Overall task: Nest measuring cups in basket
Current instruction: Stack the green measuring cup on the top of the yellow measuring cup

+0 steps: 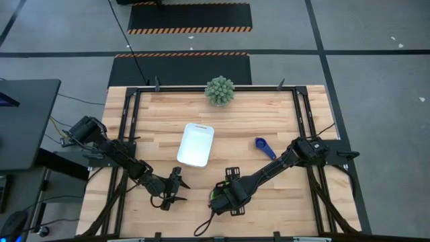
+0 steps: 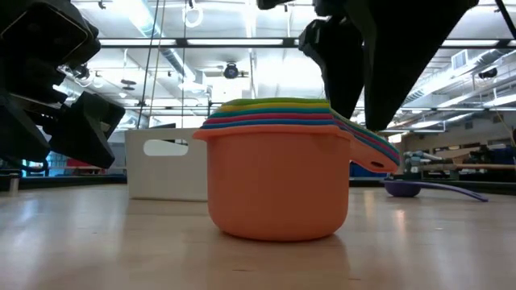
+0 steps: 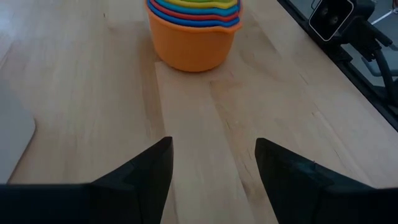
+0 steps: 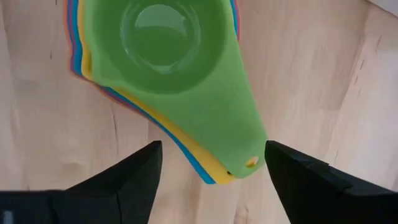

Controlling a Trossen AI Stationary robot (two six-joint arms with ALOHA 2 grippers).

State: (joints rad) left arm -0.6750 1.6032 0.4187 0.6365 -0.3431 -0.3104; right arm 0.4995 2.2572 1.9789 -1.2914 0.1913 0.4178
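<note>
The left claw (image 1: 176, 190) hangs released low over the counter (image 1: 269, 181), facing the stacked cups (image 3: 194, 28) nearby. The white basket (image 1: 195, 144) lies further back, mid-counter. The stack, orange outermost and green (image 4: 168, 53) innermost, stands on the counter under the released right claw (image 1: 220, 196). A dark blue cup (image 1: 264, 146) lies apart, right of the basket.

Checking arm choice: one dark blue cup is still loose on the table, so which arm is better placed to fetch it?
Right, probably. The dark blue cup lies beside the right arm, while the right gripper hangs open over the nested stack. The left gripper waits across the table.
</note>
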